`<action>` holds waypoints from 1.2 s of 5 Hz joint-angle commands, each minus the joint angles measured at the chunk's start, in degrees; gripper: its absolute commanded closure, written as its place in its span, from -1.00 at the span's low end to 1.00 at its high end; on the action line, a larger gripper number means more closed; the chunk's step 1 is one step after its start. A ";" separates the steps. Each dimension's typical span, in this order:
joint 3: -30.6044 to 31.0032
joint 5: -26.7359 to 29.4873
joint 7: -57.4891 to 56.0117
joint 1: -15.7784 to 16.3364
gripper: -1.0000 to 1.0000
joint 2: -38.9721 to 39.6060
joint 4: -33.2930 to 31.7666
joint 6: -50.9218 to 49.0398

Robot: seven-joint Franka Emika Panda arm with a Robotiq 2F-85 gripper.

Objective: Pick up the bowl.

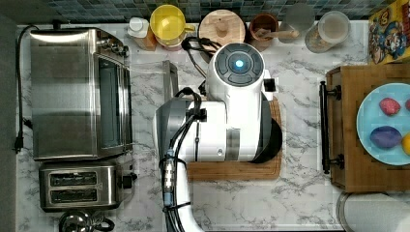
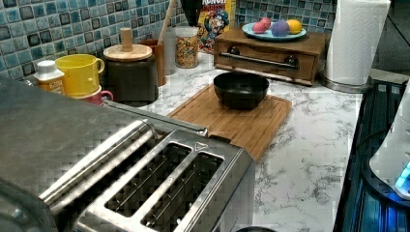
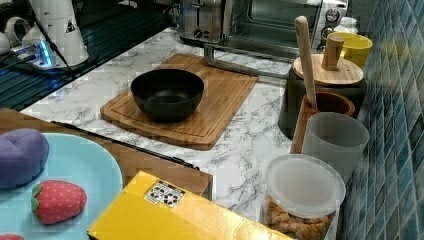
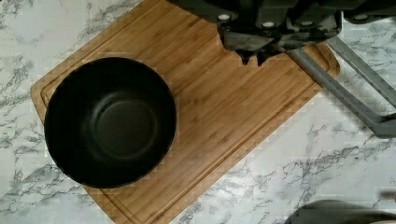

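The bowl (image 4: 110, 122) sits upright on one end of the cutting board (image 4: 224, 107) (bamboo, on the marble counter (image 4: 303, 172)), apart from the end effector (image 4: 256, 57) above the board; its fingertips seem nearly together, gripping nothing.

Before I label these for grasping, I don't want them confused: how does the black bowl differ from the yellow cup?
The black bowl is wide, low and glossy black; the yellow cup is taller, narrower and bright yellow. The bowl has no handle; the cup has one. The bowl sits alone on the wooden cutting board; the cup stands by the tiled wall. Both are upright and look empty.
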 commanded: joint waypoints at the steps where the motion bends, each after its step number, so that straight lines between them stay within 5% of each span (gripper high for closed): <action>1: -0.13 0.04 -0.12 -0.39 1.00 0.00 -0.04 0.18; 5: -6.60 -4.54 -4.82 -6.88 1.00 -5.09 -12.10 7.96; 6: -9.10 -3.84 -6.55 -7.20 0.00 -5.63 -13.18 8.57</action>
